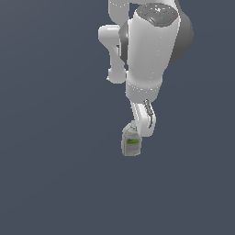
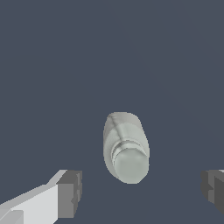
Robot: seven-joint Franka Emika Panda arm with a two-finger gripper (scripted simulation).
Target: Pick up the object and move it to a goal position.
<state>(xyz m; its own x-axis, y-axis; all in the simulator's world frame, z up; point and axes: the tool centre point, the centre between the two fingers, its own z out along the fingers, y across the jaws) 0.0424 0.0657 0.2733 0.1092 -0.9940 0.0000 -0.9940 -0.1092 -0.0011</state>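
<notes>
A small pale grey-white bottle (image 1: 131,142) stands upright on the plain dark slate-blue tabletop (image 1: 55,174), near the middle of the exterior view and slightly toward its lower half. Its flat-sided body carries a green label on the side facing that camera, and a round cap tops it.

The white Panda arm (image 1: 149,50) reaches down from the top of the exterior view, its lowest part ending just above and to the exterior view's right of the bottle's cap. From that angle it is hard to tell whether anything touches the bottle.

The wrist view looks down onto the cap (image 2: 129,164). The pincer (image 2: 141,192) is spread wide and released: one grey fingertip (image 2: 70,192) and the other (image 2: 213,189) sit well apart on either side of the bottle, neither touching it.
</notes>
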